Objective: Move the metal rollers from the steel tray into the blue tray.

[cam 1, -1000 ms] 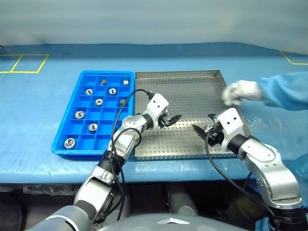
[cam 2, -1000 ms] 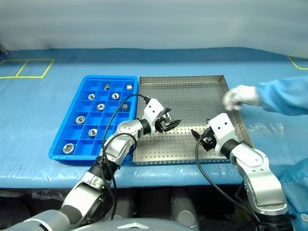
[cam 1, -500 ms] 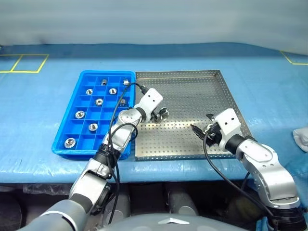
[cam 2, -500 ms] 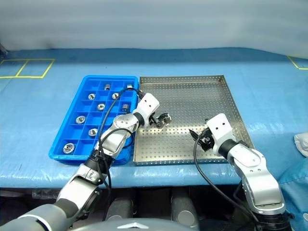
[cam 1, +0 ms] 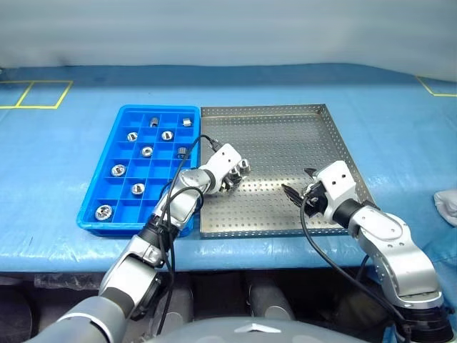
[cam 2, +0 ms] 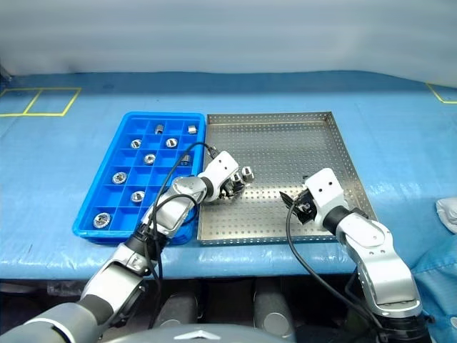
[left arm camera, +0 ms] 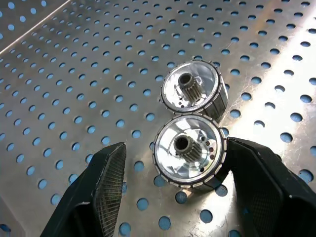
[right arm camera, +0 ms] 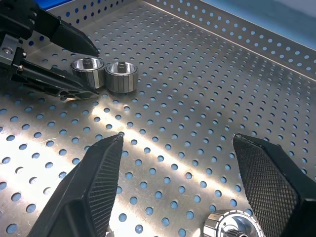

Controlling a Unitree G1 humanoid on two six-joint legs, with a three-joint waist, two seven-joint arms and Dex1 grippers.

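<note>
Now left pincer (left arm camera: 170,197) (open) astride roller (left arm camera: 189,150)

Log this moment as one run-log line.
left hand: open, straddling near roller of touching pair on steel tray | right hand: open, over tray | blue tray: rollers in compartments

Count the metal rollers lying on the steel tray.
3 rollers: one between the left gripper's open fingers, a second beside it, a third by the right gripper, all on the steel tray. The arms may hide others.
</note>
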